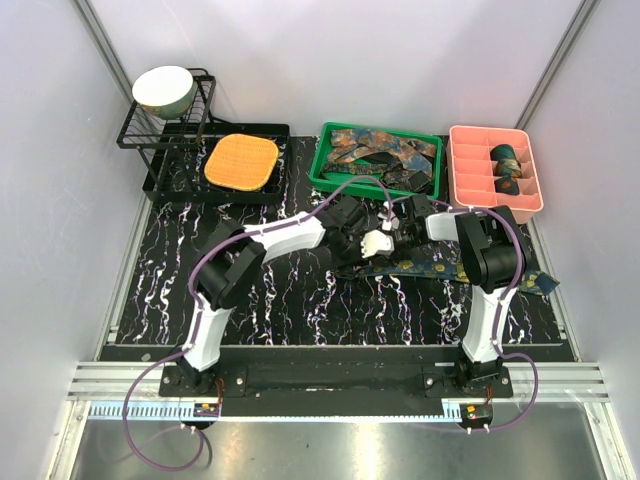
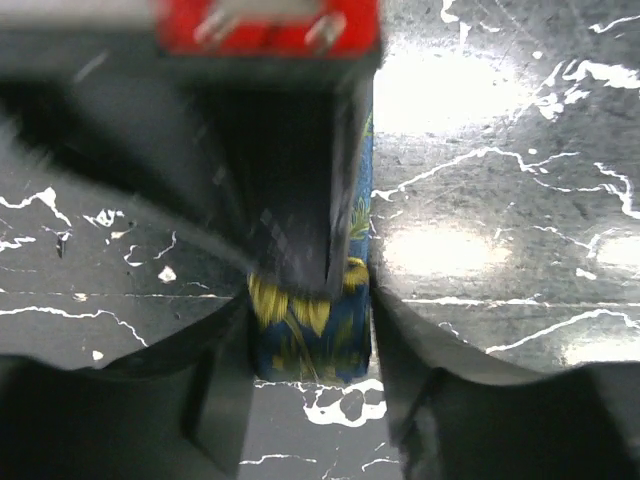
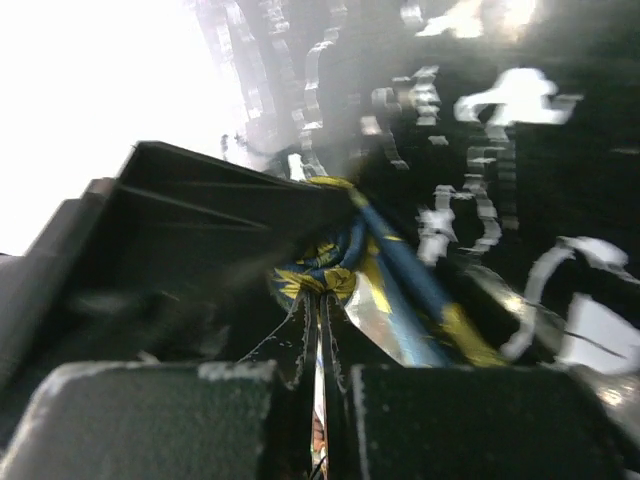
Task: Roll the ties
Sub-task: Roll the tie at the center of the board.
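Across the table a black marbled mat (image 1: 300, 300) is spread, and both arms are bent inward over its middle. At the far left corner a black wire rack (image 1: 135, 135) is seen with a pale bowl (image 1: 163, 88) resting on top of it; just beside the rack, an orange waffle pad (image 1: 241, 162) is laid on a dark tray. Further right along the far edge a green tray (image 1: 325, 180) is filled with a loose heap of patterned ties (image 1: 385, 152), and next to it a pink divided tray (image 1: 465, 190) is placed, with two rolled ties (image 1: 506, 165) set in its right-hand compartments.

A blue tie (image 1: 430, 268) with a gold pattern is stretched flat on the mat, from the centre out past the right arm's base. Its near end is folded over, and both grippers are gathered there. The left gripper (image 2: 310, 320) is held with its jaws apart, the folded end lying between them. The right gripper (image 3: 320, 350) is closed tight, with the blue and gold fabric pinched at its fingertips.
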Robot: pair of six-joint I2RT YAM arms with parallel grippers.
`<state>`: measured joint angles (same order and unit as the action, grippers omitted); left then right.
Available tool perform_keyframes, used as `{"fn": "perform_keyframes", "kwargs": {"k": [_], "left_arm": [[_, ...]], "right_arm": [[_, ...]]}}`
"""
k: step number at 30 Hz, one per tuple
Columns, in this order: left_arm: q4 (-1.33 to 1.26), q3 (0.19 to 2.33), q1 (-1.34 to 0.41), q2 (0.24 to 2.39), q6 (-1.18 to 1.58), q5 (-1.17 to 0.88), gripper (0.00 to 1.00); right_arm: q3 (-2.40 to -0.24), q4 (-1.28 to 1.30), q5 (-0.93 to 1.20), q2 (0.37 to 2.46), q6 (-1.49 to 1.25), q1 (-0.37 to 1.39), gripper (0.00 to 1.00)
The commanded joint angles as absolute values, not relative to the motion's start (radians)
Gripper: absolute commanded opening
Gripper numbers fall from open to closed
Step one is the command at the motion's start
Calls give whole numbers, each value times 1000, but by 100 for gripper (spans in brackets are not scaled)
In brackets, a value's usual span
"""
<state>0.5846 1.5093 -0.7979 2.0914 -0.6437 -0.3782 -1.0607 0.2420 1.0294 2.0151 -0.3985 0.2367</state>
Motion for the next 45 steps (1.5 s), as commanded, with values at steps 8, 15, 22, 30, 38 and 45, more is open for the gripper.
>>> {"fn": "perform_keyframes", "kwargs": {"k": [8, 15, 22, 30, 38, 45], "left_arm": [[127, 1206, -658, 2025, -486, -699, 70], [-279, 1054, -646, 1993, -322, -758, 71], [-448, 1011, -656, 2019, -264, -813, 64], [-128, 1069, -695, 1990, -468, -675, 28], [218, 1120, -735, 1993, -609, -468, 24], [302, 1187, -772, 2045, -555, -376, 26]], "right_arm": [[-1127, 411, 736, 2068, -293, 242, 0], [-1157, 483, 667, 2088, -262, 242, 0], [-1170, 515, 655, 2111, -238, 242, 0], [-1192, 546, 681, 2097, -201, 242, 0], [-1281, 679, 825, 2030, -149, 161, 23], [-1215, 648, 972, 1967, -204, 144, 57]]}}
